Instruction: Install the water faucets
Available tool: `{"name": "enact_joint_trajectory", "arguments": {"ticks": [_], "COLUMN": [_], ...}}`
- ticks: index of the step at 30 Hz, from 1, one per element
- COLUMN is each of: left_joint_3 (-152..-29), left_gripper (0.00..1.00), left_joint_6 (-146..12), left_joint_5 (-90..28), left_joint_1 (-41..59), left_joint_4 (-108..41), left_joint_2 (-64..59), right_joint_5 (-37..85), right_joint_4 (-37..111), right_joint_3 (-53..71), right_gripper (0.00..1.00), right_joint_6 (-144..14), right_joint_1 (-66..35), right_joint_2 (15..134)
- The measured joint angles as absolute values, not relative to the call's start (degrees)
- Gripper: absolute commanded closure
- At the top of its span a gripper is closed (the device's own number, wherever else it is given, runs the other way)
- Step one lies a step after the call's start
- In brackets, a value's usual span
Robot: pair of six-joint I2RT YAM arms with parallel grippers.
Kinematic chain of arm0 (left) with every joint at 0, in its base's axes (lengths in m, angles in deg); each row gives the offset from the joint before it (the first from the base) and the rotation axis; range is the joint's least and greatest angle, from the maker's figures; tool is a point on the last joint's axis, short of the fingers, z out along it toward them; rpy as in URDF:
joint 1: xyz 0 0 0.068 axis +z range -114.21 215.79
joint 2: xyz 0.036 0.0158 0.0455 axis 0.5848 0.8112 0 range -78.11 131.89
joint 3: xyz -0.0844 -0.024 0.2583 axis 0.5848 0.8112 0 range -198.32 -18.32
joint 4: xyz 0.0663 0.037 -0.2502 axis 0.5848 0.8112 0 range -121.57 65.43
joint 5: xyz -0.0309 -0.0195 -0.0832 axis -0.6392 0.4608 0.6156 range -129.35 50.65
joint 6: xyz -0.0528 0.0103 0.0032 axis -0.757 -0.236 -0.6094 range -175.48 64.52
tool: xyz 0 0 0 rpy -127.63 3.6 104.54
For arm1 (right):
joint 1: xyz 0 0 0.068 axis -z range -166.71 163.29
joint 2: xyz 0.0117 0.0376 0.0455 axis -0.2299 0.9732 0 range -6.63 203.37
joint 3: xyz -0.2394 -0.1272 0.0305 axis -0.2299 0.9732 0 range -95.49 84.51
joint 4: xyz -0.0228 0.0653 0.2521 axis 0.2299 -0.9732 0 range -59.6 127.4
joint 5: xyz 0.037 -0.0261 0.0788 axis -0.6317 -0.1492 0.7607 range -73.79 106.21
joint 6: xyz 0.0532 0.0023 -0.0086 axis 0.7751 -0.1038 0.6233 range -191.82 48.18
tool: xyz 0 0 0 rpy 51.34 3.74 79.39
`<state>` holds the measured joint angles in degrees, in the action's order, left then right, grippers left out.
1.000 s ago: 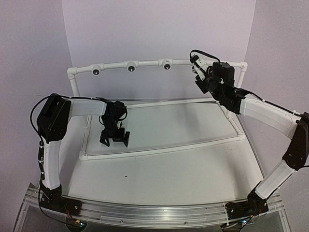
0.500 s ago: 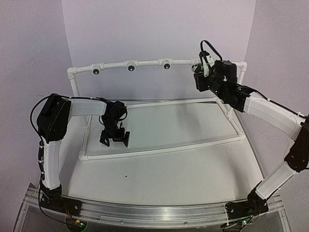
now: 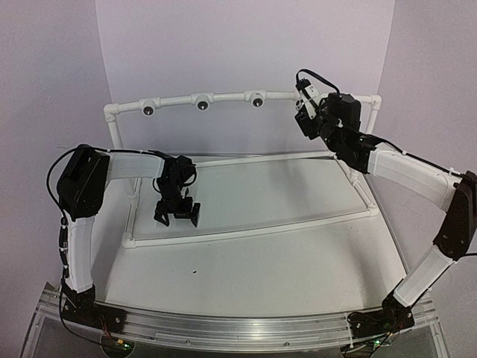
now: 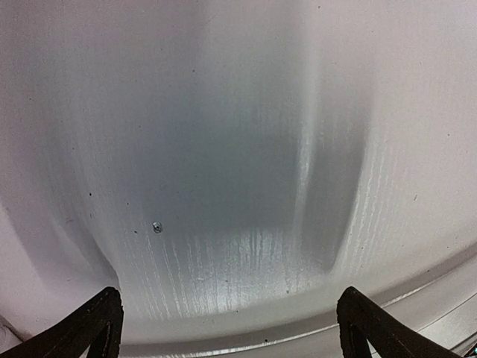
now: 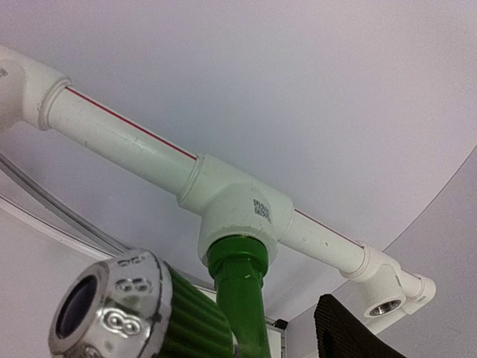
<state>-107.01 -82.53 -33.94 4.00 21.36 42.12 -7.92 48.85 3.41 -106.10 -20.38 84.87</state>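
Note:
The bright-green water faucet (image 5: 240, 294) has its stem set into a white tee fitting (image 5: 235, 205) on the back pipe rail. Its silver ribbed round end (image 5: 100, 313) points at the camera at lower left. My right gripper (image 5: 223, 332) is raised at the rail's right end (image 3: 303, 104) and part open at the faucet. One black finger (image 5: 350, 332) shows right of the stem; the other is hidden behind the knob. In the top view the gripper hides the faucet. My left gripper (image 3: 177, 216) hangs open and empty over the white tray (image 4: 223, 186).
Three other tee fittings (image 3: 202, 104) with dark holes sit along the back rail (image 3: 175, 101). Another tee with a threaded hole (image 5: 384, 302) sits just before the rail's right end. A white pipe frame (image 3: 246, 231) borders the tray. Purple walls stand close behind.
My right wrist swung right and up at the rail, then turned back left and slightly down. The left arm has not moved.

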Motion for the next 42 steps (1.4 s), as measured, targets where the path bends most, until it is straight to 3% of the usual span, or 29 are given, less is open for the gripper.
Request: {"name": "enact_joint_trajectory", "arguments": {"ticks": [9,18,20,23,31,42], "left_joint_3": [-107.0,-106.7,-106.7,-106.7,-106.8,-108.2], "left_gripper": [0.00,0.00,0.00,0.00,0.00,0.00], "left_joint_6": [-82.5,-82.6,-82.5,-82.5,-82.5,-82.0], "left_joint_5": [-33.9,-33.9,-33.9,-33.9,-33.9,-34.2], "left_joint_1": [4.0,4.0,4.0,4.0,4.0,4.0], "left_joint_4": [21.3,21.3,21.3,21.3,21.4,21.3], "left_joint_2": [42.1,42.1,42.1,42.1,42.1,41.3], "right_joint_5": [-8.9,-8.0,-7.5,-6.2,-1.5,3.6], "right_joint_4": [50.1,47.0,46.1,45.8,46.7,44.7], "right_joint_3": [3.4,3.4,3.4,3.5,6.4,12.6], "right_gripper": [0.59,0.71,0.62,0.37,0.06,0.02], "right_joint_6": [-108.4,-95.6,-92.4,-89.6,-90.5,-95.5], "right_joint_1": [-20.4,-20.4,-20.2,-20.1,-20.1,-20.1], "right_joint_2": [86.6,85.4,85.3,85.2,82.7,72.9]}}
